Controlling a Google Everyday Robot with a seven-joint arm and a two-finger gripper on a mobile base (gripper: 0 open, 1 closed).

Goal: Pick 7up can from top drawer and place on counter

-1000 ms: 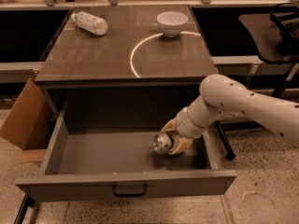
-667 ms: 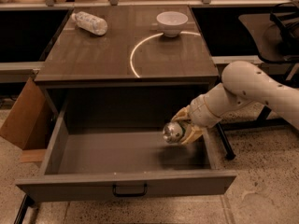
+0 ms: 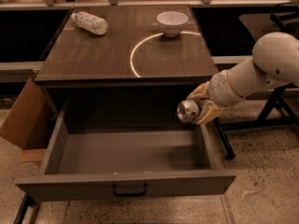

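Now the gripper [image 3: 200, 107] pinches the 7up can [image 3: 188, 111] just below the front right corner of the counter [image 3: 93, 55]; the top drawer [image 3: 70, 183] stands open under the counter. Rise clear of the counter edge first, then move inward, grip firm.

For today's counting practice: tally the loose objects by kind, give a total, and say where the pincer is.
Cans: 1, the 7up can, held by the pincer over the open top drawer's right side.
Bottles: 1, a clear bottle lying on the counter.
Bowls: 1, a white bowl on the counter.
Total: 3
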